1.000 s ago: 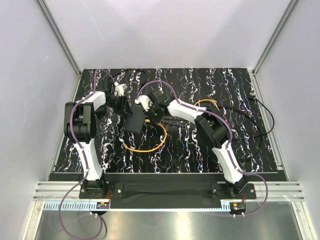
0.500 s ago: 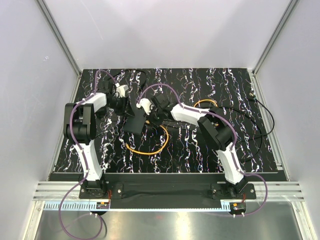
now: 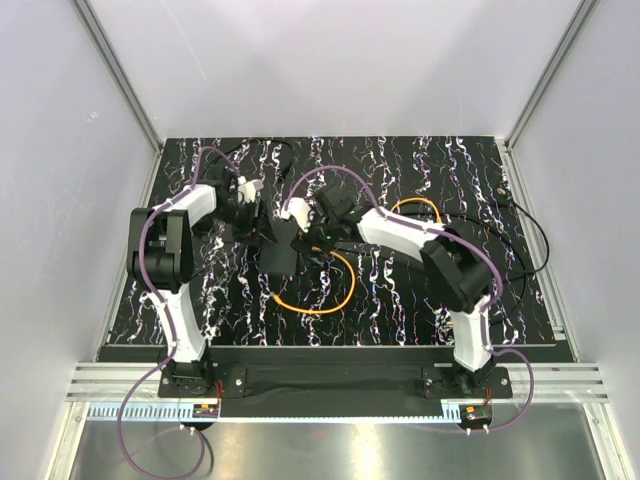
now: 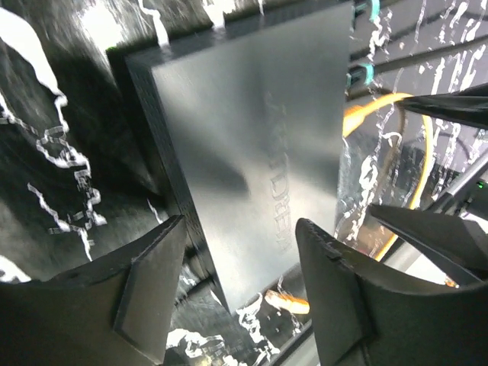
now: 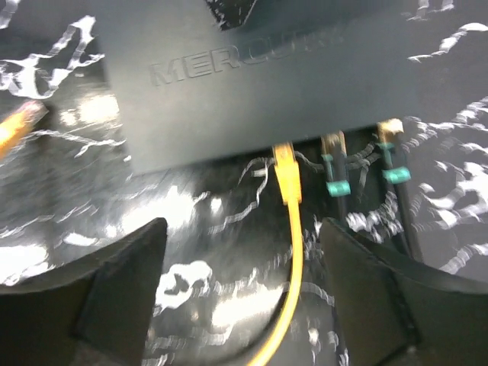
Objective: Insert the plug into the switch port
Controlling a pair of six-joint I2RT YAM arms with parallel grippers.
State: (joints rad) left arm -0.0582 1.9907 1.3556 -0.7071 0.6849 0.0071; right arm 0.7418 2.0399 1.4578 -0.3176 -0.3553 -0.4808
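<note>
The table (image 3: pixel 400 160) is a black sheet streaked with white marbling. It fills the floor of a pale, plain-walled enclosure whose corners are framed by aluminium profiles, and a ribbed aluminium rail (image 3: pixel 330 385) runs along the near edge where both arm bases are bolted. Left of centre the switch box (image 3: pixel 278 255) lies flat on the marbled surface. It is a matte-black slab with raised lettering beginning MERCU on its top face (image 5: pixel 252 69). The plug (image 5: pixel 284 164) sits in the switch port (image 5: pixel 283 145), on the narrow edge of the box that faces the right arm. The orange cable (image 5: pixel 293 252) runs away from the plug toward the camera and sweeps in a loop (image 3: pixel 335 300) over the near-centre of the table. Beside the plug on the same edge stand two black cables with teal boots (image 5: pixel 333 187). More thin black cables (image 3: pixel 530 235) trail across the right side of the table and past its right edge. The right gripper (image 5: pixel 240 252) hovers just off that ported edge with its fingers spread wide, the plug and cable in the gap between them and nothing clamped. The left gripper (image 4: pixel 240 297) is at the far-left side of the box, its fingers (image 4: pixel 152 297) likewise apart. A corner of the box shows between them, and no contact can be made out.
</note>
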